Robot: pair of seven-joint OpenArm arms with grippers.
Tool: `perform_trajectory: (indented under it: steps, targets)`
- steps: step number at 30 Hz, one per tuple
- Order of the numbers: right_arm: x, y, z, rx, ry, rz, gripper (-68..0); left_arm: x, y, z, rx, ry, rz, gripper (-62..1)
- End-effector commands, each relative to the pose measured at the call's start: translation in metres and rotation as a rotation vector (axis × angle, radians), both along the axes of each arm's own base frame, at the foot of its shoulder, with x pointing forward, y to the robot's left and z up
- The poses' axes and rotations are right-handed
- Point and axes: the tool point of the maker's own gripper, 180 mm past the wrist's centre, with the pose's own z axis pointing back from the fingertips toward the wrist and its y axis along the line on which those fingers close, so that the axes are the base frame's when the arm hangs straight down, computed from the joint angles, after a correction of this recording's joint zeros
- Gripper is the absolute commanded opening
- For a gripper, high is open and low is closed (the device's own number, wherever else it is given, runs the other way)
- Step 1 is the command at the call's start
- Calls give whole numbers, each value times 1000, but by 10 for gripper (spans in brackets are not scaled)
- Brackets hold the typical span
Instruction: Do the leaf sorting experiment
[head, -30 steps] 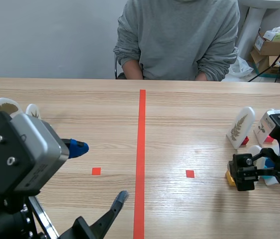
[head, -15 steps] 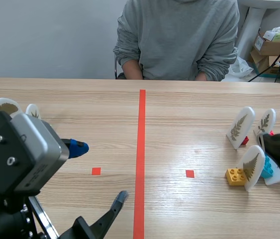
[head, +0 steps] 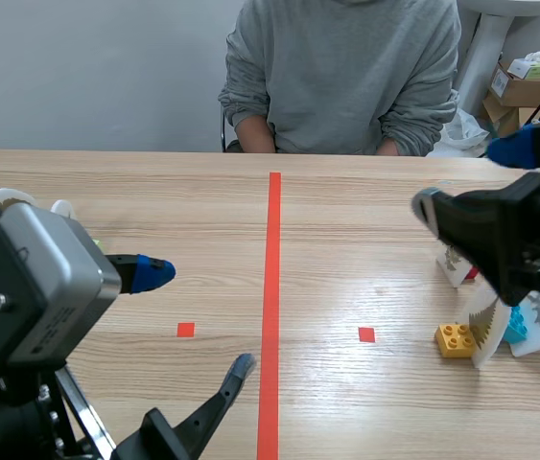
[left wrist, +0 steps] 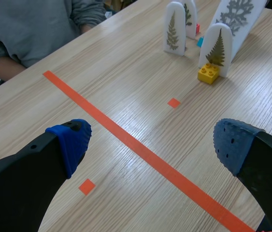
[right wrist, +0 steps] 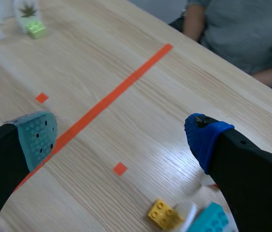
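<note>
Two grippers: both stand spread wide, and neither holds anything.
Left gripper [head: 198, 319]: low at the table's 7 o'clock; its blue pad [left wrist: 73, 142] and its darker pad are far apart, with only taped wood between them.
Left-side cards: two white round-topped leaf cards [head: 6, 196] peek out behind the left arm at the table's 9 o'clock. In the right wrist view a small white card with a green leaf [right wrist: 28, 9] stands on a lime-green toy brick [right wrist: 36, 30], far ahead at that gripper's 11 o'clock.
Tape: a long orange-red tape line [head: 271, 287] runs from 6 to 12 o'clock down the table's middle.
Person: someone in a grey sweatshirt [head: 346, 77] sits at 12 o'clock, forearms at the table's edge.
Yellow studded toy brick [head: 454, 339]: at the table's 4 o'clock, with a white arched card bearing a green fern leaf [left wrist: 216, 48] upright and touching it.
Further cards: a second white arched fern card [left wrist: 174, 26] stands at the brick's 12 o'clock beside a small red brick [left wrist: 197, 29]. A large white card with a grey lobed leaf [left wrist: 237, 12] leans at 2 o'clock, with a teal toy brick [right wrist: 208, 220] at its foot.
Right gripper [head: 468, 177]: raised above these cards at the table's 3 o'clock, with its grey-green pad [right wrist: 36, 137] and blue pad well apart. The yellow and teal bricks lie below it at its 5 o'clock.
</note>
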Motion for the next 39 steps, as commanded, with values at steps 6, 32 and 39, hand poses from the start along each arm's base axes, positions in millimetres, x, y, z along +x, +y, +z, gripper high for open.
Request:
perform_trajectory:
  steps: [6, 32, 39]
  targets:
    - [-8, 38, -13, -81, 51, 186, -139, 8, 4, 15, -112, 0, 58, -69]
    - [-18, 63, -39, -215, 121, 296, -140, 41, 62, 30, -105, -81, 274, -67]
    - [-10, 51, -39, -253, 91, 258, -140, 41, 62, 31, -111, -80, 276, -67]
